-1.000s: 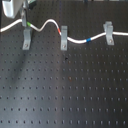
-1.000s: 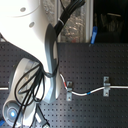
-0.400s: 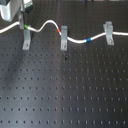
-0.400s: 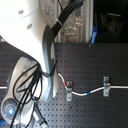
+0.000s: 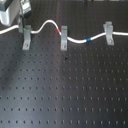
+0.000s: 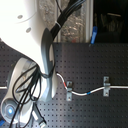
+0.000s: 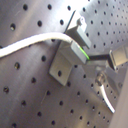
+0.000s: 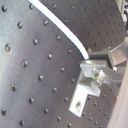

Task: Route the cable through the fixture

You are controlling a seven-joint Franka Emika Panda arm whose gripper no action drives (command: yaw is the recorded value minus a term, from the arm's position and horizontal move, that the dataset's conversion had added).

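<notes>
On the black perforated board (image 5: 70, 95), three grey clip posts stand in a row in the first exterior view. The white cable (image 5: 75, 40) runs across all three. It passes the fixture (image 5: 26, 36) at the first exterior view's left, arcs up, drops to the middle clip post (image 5: 64, 39) where a red band (image 5: 63, 30) sits, sags, then reaches the far clip post (image 5: 108, 32) past a blue band (image 5: 88, 38).

The gripper (image 5: 21, 21) hangs just above and touching the fixture. In the first wrist view the cable's green band (image 7: 79, 50) lies in the forked top of the fixture (image 7: 67, 55), and a grey fingertip (image 7: 117, 56) presses at the band's end; the gripper seems pinched on the cable there.

In the second exterior view the white robot arm (image 6: 30, 55) with black hoses fills the second exterior view's left and hides that fixture.
</notes>
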